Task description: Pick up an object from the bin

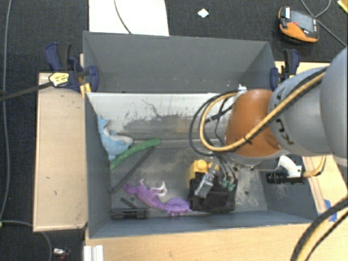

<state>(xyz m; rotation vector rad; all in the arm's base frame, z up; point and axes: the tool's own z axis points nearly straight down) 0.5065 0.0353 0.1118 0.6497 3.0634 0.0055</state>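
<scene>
- At the near wall of the grey metal bin, a short black bar lies flat in the left corner. A purple lizard-like toy stretches out just beside it, its tail end reaching toward the bin's middle.
- Right of the toy, the gripper is down low at the near right of the floor, directly over a black blocky thing. Whether the claw is released or clenched cannot be told, nor where the tool's dark parts end and the black thing begins.
- A small yellow piece sits just behind the black thing, close against the gripper's left side.
- Mid-floor on the left, a thin dark rod lies on a slant. A green stick lies just beyond it, its left end running up to a pale blue crumpled thing that leans against the left wall.
- The bin floor is scuffed grey metal, with pale scratches and smears thickest toward the far side.
- The arm's orange cover and looped cables hang above the right half of the bin.
- Beyond the tall far wall, dark flooring surrounds the rig. An orange-and-black device and a small white scrap lie on it.
</scene>
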